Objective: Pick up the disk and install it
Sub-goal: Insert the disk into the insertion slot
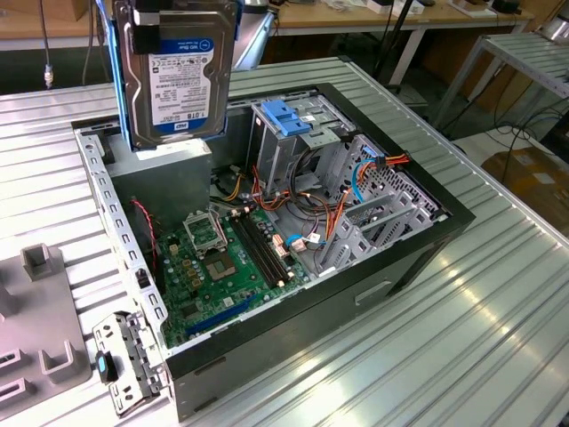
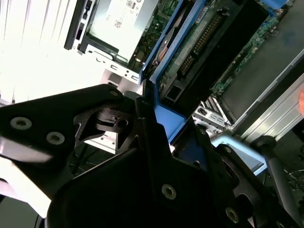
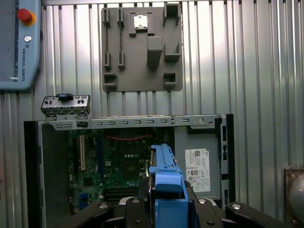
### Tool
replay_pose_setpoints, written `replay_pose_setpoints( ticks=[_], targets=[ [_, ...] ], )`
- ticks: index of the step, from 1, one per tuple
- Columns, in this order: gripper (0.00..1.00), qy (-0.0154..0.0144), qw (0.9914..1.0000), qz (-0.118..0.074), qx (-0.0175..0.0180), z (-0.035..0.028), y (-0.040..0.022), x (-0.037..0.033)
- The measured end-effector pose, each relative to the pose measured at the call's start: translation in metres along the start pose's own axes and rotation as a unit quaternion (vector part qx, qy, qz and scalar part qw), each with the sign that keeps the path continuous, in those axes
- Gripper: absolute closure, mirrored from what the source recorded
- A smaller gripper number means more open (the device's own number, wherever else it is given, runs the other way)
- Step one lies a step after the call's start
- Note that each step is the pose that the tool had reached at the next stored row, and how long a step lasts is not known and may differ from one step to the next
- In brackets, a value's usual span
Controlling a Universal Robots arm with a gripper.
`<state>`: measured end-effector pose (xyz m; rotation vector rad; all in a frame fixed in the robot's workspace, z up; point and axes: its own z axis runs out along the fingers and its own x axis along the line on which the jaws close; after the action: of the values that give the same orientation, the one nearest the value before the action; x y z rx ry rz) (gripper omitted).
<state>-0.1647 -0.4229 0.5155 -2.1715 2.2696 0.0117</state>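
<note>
Hanging upright above open computer case [image 1: 293,351], disk [image 1: 178,80] clamped in gripper [image 3: 167,197]

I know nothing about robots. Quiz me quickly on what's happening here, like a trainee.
1. True or false: the silver-grey metal disk with a white label hangs above the open black computer case.
2. What holds the disk? A) a person's hand B) the black gripper C) nothing
3. Fill in: the metal cage inside the case has a ___ plastic top.
Key: 1 true; 2 B; 3 blue.
</note>
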Motion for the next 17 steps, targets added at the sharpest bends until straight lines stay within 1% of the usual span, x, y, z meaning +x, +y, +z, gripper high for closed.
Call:
replay_pose_setpoints(
  ticks=[9, 17],
  targets=[
    [0.63, 0.0000, 1.00000, 0.000, 0.0000, 0.0000, -0.0004, 0.0036],
    [0.63, 0.0000, 1.00000, 0.000, 0.0000, 0.0000, -0.0012, 0.0052]
  ],
)
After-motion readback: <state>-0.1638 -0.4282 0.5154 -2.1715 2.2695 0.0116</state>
